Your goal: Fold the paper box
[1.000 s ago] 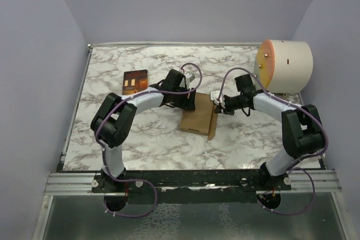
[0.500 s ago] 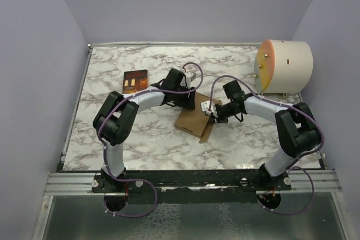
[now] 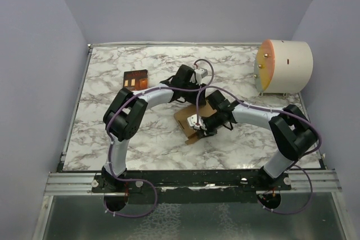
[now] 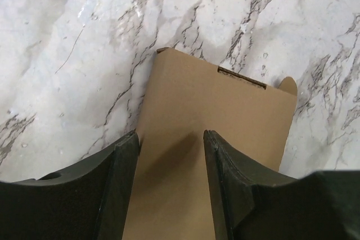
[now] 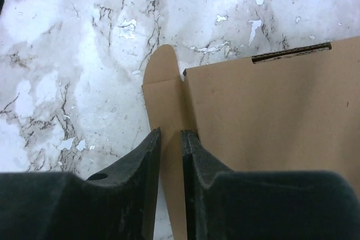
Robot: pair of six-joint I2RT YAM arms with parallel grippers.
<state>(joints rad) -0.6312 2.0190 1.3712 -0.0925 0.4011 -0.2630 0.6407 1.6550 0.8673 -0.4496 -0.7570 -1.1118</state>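
Observation:
The paper box (image 3: 185, 118) lies as a flat brown cardboard sheet at mid-table, turned at an angle. In the left wrist view my left gripper (image 4: 169, 139) hovers open over the box's broad panel (image 4: 225, 111), nothing between its fingers. In the right wrist view my right gripper (image 5: 170, 134) is at the box's side flap (image 5: 162, 91), which has a rounded tab. The fingers stand a narrow gap apart and the flap shows through that gap. From above, the right gripper (image 3: 197, 126) sits at the box's near edge. Both arms cover part of the sheet.
A dark book with an orange cover picture (image 3: 135, 80) lies at the back left. A large cream cylinder (image 3: 284, 66) lies on its side at the back right. The marble table (image 3: 112, 139) ends in a metal rail at the near edge.
The box has turned clockwise roughly in place. My right gripper moved with it and its jaws parted slightly. The left gripper shifted right and narrowed a little.

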